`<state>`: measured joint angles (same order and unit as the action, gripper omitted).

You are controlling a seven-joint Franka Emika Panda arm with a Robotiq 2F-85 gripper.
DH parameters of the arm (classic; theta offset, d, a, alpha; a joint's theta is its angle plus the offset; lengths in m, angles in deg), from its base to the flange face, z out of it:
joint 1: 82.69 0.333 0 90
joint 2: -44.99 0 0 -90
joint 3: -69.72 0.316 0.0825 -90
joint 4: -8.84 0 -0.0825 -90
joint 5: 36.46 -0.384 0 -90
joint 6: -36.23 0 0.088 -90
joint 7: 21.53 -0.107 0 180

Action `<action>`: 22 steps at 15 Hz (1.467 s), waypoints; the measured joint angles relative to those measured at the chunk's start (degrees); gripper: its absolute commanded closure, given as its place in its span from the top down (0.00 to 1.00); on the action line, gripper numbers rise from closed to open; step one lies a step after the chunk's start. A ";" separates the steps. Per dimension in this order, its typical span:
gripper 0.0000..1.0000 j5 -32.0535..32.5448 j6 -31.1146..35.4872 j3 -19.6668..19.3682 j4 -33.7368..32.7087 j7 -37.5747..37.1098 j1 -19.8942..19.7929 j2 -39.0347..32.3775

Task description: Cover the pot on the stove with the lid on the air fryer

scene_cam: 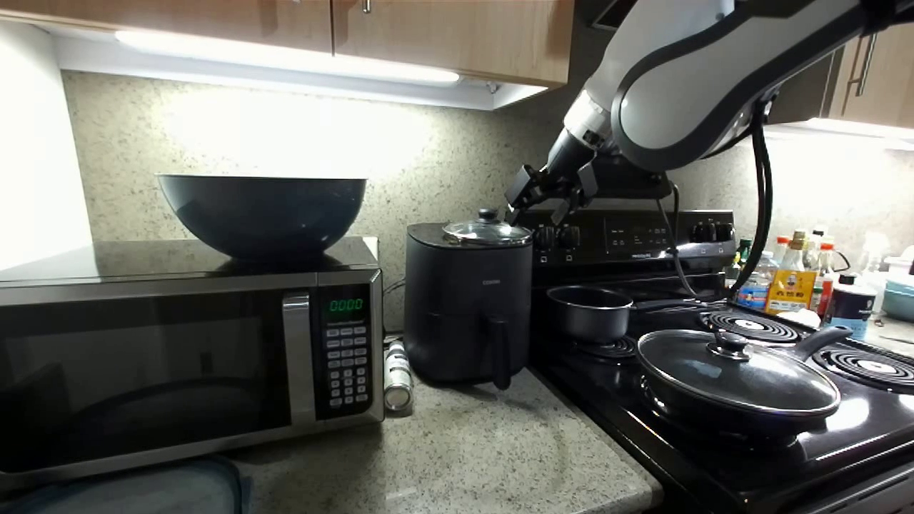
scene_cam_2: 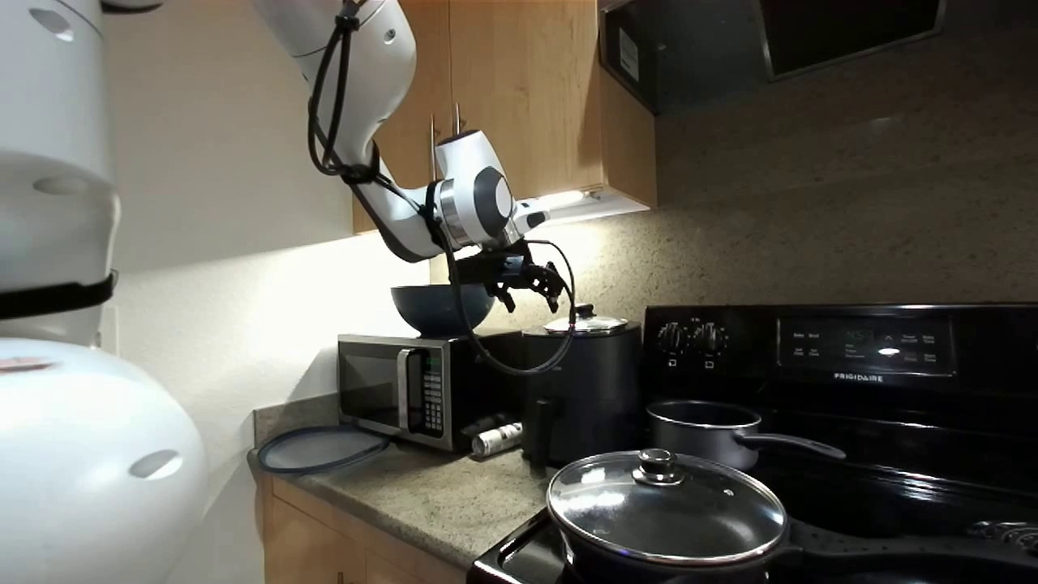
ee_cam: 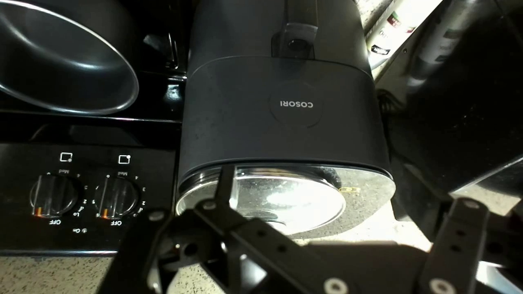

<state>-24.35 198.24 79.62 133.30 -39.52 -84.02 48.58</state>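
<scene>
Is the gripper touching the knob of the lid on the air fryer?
Apart. In both exterior views, a small gap shows between the gripper and the knob.

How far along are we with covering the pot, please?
Nothing looks done: the pot is uncovered. Setting up the grasp seems in hand: the open, empty end effector hangs near the lid on the air fryer. Gripping, carrying and placing the lid remain.

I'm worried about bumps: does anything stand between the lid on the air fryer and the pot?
Nothing visible stands between the lid and the open pot, sitting lower beside the air fryer. The lidded pan, nearer the front of the stove, looks off that path.
</scene>
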 measured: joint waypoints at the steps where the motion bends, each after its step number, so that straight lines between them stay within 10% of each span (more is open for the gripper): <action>1: 1.00 0.00 0.00 -0.01 0.00 0.00 0.02 -0.02; 22: 1.00 11.12 5.34 -4.31 -21.71 -14.57 1.15 -19.87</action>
<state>-13.22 203.58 75.30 111.59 -54.09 -82.87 28.71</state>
